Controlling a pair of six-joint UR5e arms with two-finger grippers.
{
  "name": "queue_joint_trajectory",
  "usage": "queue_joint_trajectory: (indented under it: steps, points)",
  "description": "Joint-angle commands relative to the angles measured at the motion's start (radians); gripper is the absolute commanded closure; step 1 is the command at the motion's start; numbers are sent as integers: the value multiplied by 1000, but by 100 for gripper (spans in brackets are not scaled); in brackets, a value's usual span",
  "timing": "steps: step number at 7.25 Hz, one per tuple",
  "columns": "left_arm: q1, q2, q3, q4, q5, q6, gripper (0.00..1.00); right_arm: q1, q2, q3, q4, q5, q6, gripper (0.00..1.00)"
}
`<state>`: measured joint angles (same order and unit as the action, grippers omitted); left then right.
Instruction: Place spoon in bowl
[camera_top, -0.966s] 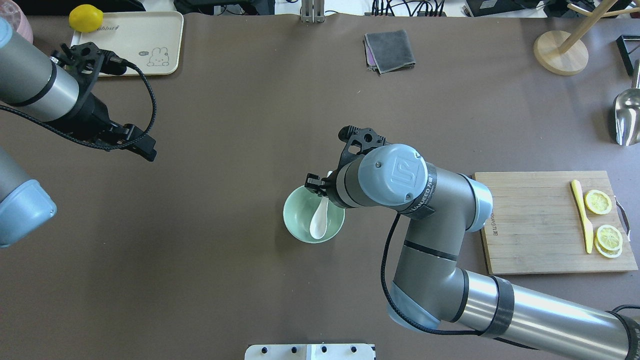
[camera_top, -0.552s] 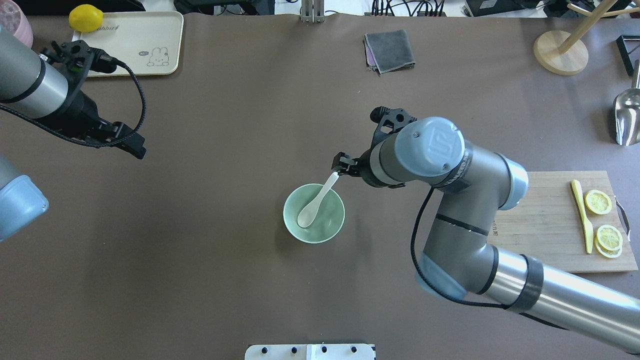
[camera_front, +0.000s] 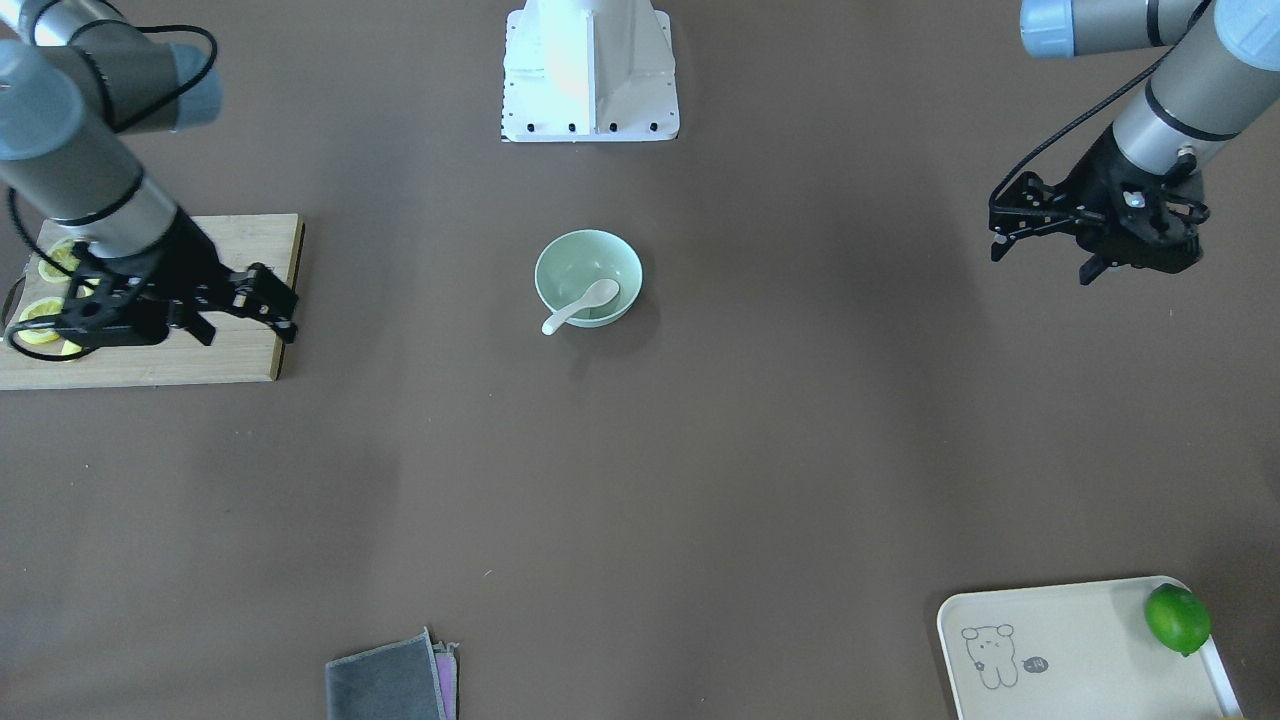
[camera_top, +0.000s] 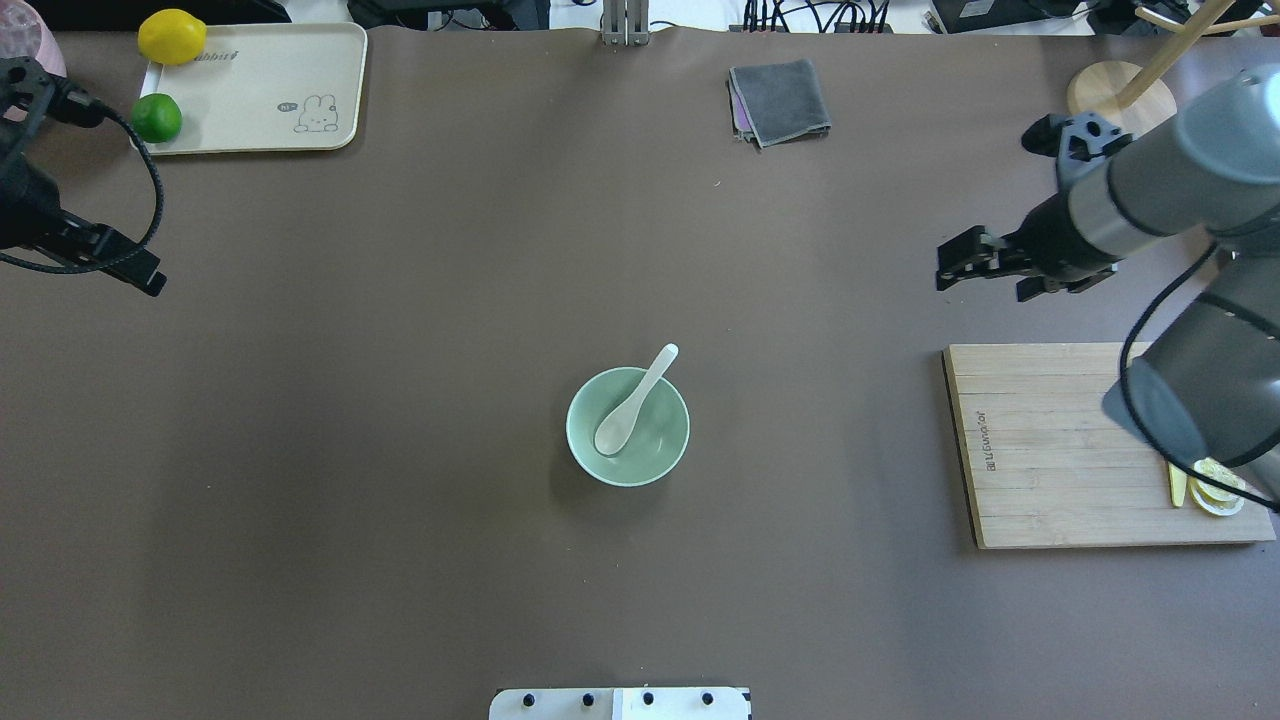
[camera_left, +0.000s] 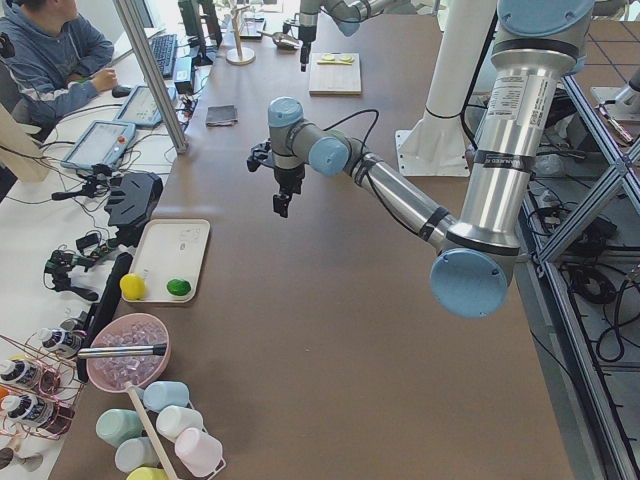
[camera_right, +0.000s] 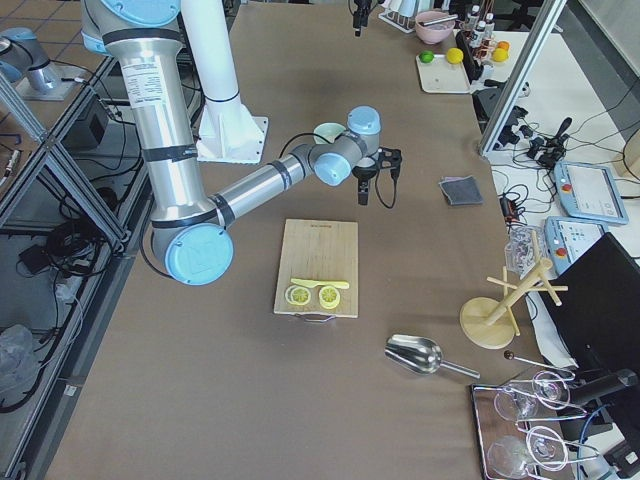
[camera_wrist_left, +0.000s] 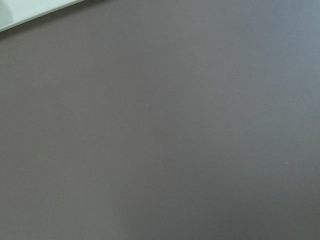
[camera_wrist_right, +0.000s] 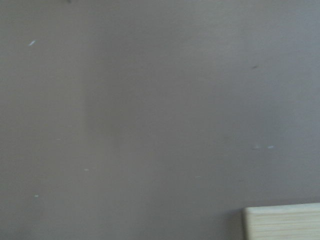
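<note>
Near cutting board (camera_top: 1060, 450), right gripper (camera_top: 948, 268) parted, empty

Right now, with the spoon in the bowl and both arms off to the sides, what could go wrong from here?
1. Only the scoop of the spoon sits in the bowl. The handle leans on the rim and sticks out past it, so a knock to the bowl could tip it out.
2. The right gripper hangs open near the cutting board, its arm over the lemon slices. A low move might brush them.
</note>
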<state>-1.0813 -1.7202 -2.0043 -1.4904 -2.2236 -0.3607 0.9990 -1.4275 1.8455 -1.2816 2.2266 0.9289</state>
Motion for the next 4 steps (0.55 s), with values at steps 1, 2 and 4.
queue_joint_trajectory:
  steps: [1, 2, 4]
  points:
    - [-23, 50, 33, -2, 1, 23, 3, 255, -172, -15, -13, 142, -376, 0]
    - [-35, 85, 56, -8, -2, 23, 2, 323, -179, -31, -94, 142, -509, 0]
    - [-118, 94, 84, -10, -26, 122, 2, 403, -154, -45, -276, 128, -736, 0]
